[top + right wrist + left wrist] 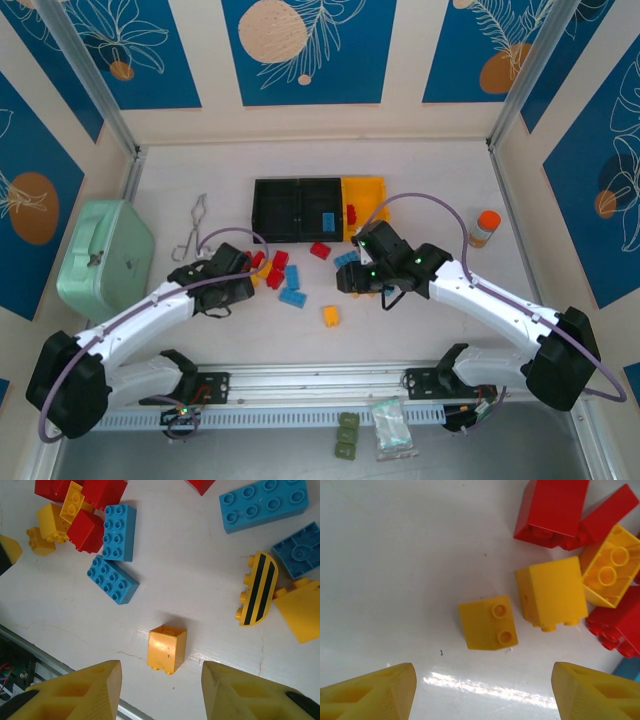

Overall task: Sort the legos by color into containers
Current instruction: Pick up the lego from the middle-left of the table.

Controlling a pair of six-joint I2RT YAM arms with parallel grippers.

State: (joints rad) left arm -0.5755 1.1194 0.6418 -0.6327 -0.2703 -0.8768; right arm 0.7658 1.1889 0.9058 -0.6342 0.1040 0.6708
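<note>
The containers (318, 210) stand in a row at the back: two black bins and a yellow one on the right. A blue lego (327, 221) lies in the middle bin and a red one (351, 211) in the yellow bin. Red, yellow and blue legos (277, 270) are scattered in front. My left gripper (246, 273) (485, 695) is open just short of a yellow sloped brick (487, 622), beside yellow (552, 592) and red bricks (552, 510). My right gripper (347, 281) (162, 695) is open above an orange-yellow brick (167, 649) (331, 316), with nothing held.
A mint-green lidded box (104, 252) sits at the left, metal tongs (193, 228) lie behind the left arm, and an orange-capped bottle (485, 228) stands at the right. Blue bricks (112, 579) and a yellow-black striped piece (257, 587) lie ahead of my right gripper. A metal rail (320, 385) runs along the near edge.
</note>
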